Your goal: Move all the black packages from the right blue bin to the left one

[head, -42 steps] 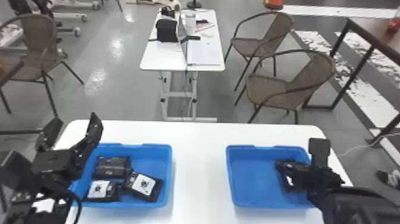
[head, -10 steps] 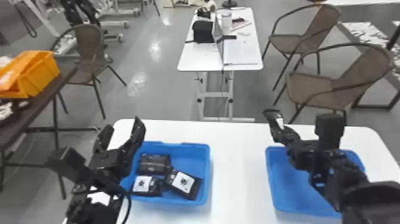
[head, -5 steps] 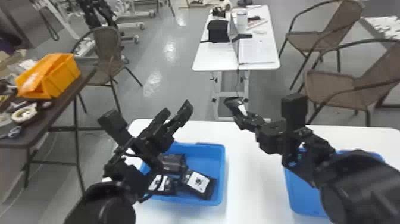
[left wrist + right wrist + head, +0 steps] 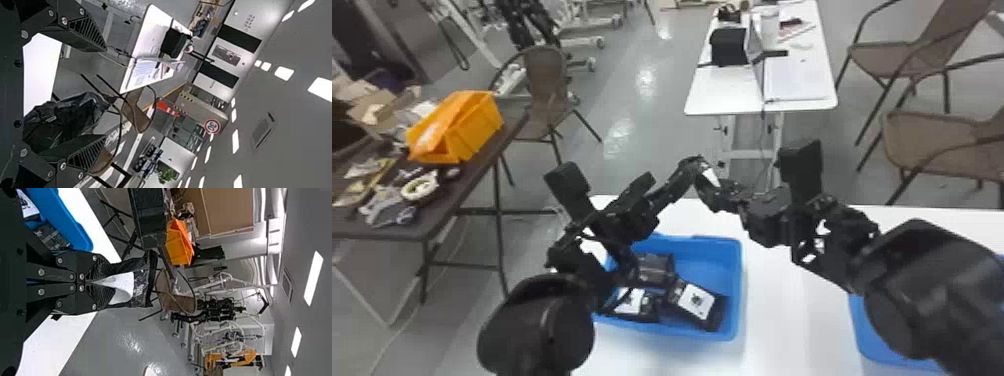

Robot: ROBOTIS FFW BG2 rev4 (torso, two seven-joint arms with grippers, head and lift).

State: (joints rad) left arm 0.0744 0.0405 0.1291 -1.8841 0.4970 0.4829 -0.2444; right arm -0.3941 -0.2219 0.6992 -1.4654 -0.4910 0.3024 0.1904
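Grey floor runs behind the white work table [image 4: 792, 345], with a second white table [image 4: 727, 90] beyond it, brown chairs [image 4: 547, 85] near that, and an orange bin [image 4: 457, 127] on a dark side table [image 4: 452, 200] to the left. Left blue bin [image 4: 734, 280]: three black packages inside, one dark-faced [image 4: 654, 267] toward the far side, two with white labels nearer the front, the right-hand one [image 4: 697, 301] tilted and close against its neighbour [image 4: 631, 300]. Right blue bin [image 4: 874, 345] sits at the right of the table, largely hidden behind the right arm; its contents cannot be told. Fourth black package [image 4: 708, 175]: up in the air past the far side of the left bin, gripped by the right gripper [image 4: 721, 191], whose fingers are closed on its end, across a white patch. Left gripper [image 4: 668, 182] is beside it, fingers spread wide; the left wrist view puts the same package between them, nearer one finger than the other. Whether either finger touches it cannot be told.
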